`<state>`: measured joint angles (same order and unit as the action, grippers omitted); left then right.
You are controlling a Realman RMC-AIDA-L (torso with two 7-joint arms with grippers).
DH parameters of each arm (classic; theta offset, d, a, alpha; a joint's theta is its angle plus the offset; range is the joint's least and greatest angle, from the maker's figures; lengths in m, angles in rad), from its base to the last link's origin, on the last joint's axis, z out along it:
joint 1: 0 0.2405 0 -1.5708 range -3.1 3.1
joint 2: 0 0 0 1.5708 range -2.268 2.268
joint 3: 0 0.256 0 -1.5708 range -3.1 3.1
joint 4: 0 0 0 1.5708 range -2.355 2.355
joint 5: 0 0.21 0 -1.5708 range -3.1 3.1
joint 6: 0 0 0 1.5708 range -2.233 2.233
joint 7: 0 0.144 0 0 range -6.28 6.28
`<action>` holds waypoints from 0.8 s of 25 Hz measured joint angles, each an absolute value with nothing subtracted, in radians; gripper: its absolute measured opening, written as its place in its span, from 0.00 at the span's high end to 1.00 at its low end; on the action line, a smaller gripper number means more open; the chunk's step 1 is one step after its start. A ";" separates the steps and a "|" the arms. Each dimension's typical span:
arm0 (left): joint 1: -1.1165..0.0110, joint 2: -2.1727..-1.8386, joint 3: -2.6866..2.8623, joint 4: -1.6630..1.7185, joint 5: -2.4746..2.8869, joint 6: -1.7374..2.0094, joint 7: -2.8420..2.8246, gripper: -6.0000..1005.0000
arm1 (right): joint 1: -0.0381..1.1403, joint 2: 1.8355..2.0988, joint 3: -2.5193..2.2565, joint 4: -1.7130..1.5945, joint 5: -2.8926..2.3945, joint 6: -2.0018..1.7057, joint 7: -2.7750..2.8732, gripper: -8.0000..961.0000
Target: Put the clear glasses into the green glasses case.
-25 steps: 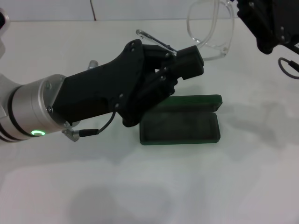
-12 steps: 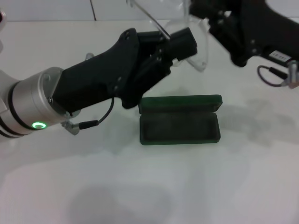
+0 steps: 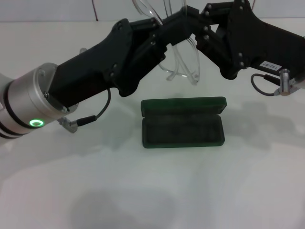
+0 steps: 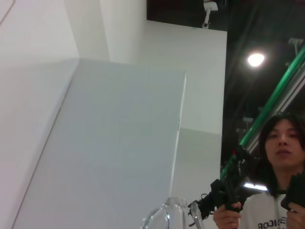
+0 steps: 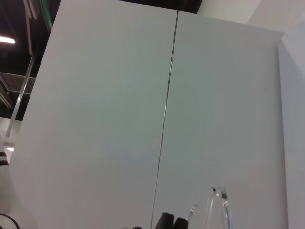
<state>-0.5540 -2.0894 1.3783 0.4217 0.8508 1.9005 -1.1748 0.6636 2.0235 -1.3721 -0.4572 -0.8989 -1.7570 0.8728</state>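
The clear glasses (image 3: 185,66) hang in the air above and behind the green glasses case (image 3: 183,130), which lies open on the white table with its lid (image 3: 184,105) folded back. My left gripper (image 3: 174,29) and my right gripper (image 3: 198,22) meet at the top of the glasses, each shut on part of the frame. The lenses dangle below the two grippers. A curved bit of the clear glasses (image 4: 167,217) shows in the left wrist view, and one thin clear arm (image 5: 222,209) in the right wrist view.
The white table (image 3: 143,191) spreads in front of the case. A grey cable plug (image 3: 74,123) hangs under my left wrist and another (image 3: 281,83) by my right wrist. A person (image 4: 281,191) stands far off in the left wrist view.
My right gripper has swung in leftward with the glasses. My left gripper has moved to meet it. The glasses turned and now hang nearer the case.
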 joint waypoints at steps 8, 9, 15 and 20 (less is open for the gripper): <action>-0.560 -2.089 1.373 0.402 0.851 1.900 -1.173 0.94 | 0.663 2.022 -1.374 -0.450 -0.905 -1.755 0.873 0.94; -0.560 -2.089 1.373 0.401 0.851 1.900 -1.172 0.94 | 0.663 2.022 -1.374 -0.450 -0.908 -1.755 0.873 0.94; -0.560 -2.089 1.361 0.400 0.852 1.899 -1.172 0.94 | 0.656 2.022 -1.369 -0.455 -0.917 -1.750 0.872 0.94; -0.556 -2.084 1.363 0.400 0.858 1.899 -1.178 0.94 | 0.647 2.023 -1.341 -0.458 -0.907 -1.748 0.868 0.94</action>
<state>-0.5562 -2.0845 1.3630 0.4002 0.8584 1.8989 -1.1785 0.6475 2.0226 -1.3407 -0.4577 -0.9066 -1.7480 0.8685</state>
